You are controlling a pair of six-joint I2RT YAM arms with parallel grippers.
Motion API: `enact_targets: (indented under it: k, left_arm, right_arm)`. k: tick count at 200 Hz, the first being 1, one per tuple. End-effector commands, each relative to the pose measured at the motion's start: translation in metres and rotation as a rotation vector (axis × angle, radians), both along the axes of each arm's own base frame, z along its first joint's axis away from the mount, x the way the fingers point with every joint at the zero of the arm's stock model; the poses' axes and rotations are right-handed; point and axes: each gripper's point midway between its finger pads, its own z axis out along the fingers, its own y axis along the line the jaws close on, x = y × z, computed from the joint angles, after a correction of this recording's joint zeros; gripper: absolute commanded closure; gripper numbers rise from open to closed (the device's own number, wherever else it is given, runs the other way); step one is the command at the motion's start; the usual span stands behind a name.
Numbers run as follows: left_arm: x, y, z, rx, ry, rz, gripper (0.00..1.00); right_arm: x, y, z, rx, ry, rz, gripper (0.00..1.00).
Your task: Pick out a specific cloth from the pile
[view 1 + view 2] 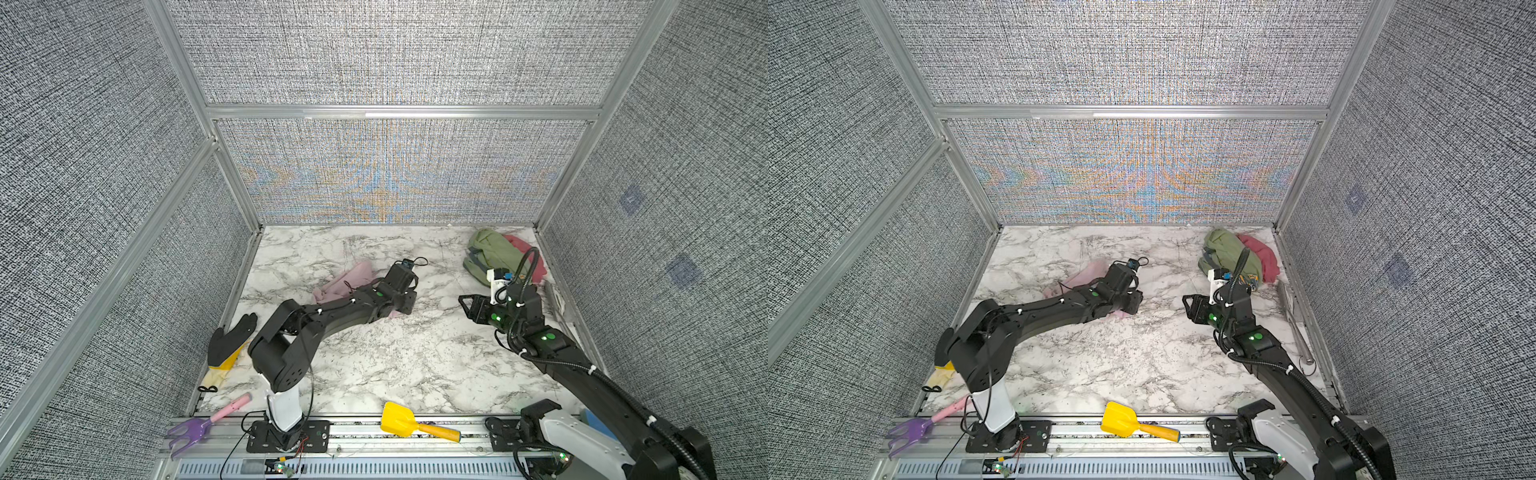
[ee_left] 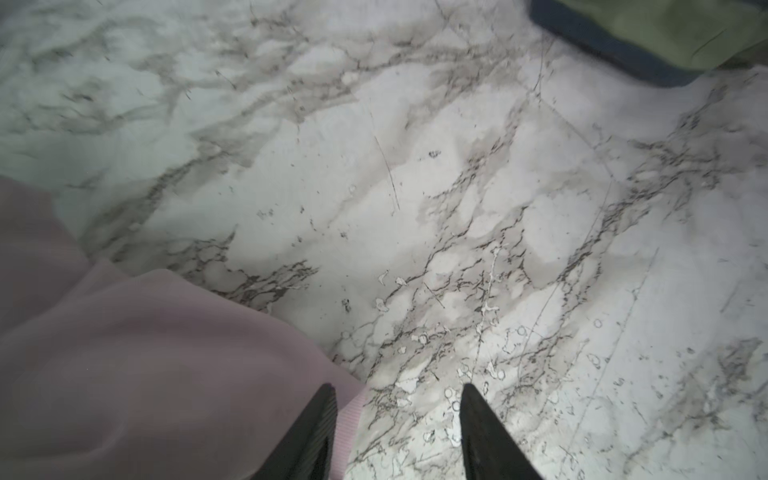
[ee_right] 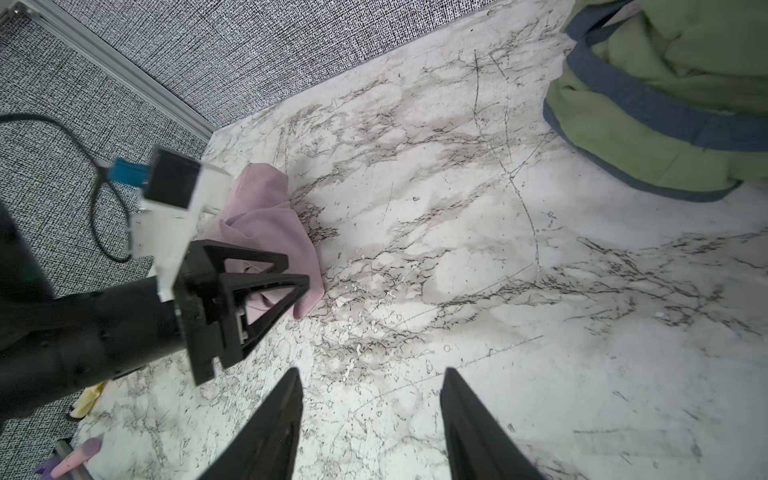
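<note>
The pale pink cloth (image 1: 345, 278) (image 1: 1084, 272) lies crumpled on the marble table, left of centre and apart from the pile. My left gripper (image 2: 397, 390) (image 1: 405, 305) hangs open at the cloth's edge; the cloth (image 2: 145, 353) spreads beside one finger and a ribbed hem shows just inside it, unclamped. In the right wrist view the left gripper (image 3: 266, 291) sits low over the pink cloth (image 3: 270, 216). The pile (image 1: 494, 253) (image 1: 1229, 249), with olive green and rose-red (image 1: 1260, 253) cloths, sits at the back right corner. My right gripper (image 3: 372, 374) (image 1: 463, 305) is open and empty over bare marble, in front of the pile.
A yellow scoop (image 1: 399, 419) and a purple rake (image 1: 191, 430) lie at the front rail. A black glove (image 1: 230, 338) lies by the left wall. A metal rod (image 1: 1296, 324) runs along the right wall. Textured walls close in three sides of the table.
</note>
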Motion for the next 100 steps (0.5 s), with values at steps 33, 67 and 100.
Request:
enact_targets:
  k: [33,67,100]
  left_arm:
    - [0.009,0.02,-0.031,0.134,0.046,0.109,0.44]
    - [0.008,0.032,-0.052,0.209,0.06,0.131,0.41]
    - [0.004,0.038,-0.064,0.236,0.081,0.144,0.42]
  right_arm:
    - [-0.001,-0.004,0.003,-0.013,-0.011,-0.018,0.45]
    - [-0.001,-0.004,0.0,-0.01,-0.004,-0.016,0.45]
    - [-0.001,-0.003,-0.002,-0.004,0.003,-0.017,0.45]
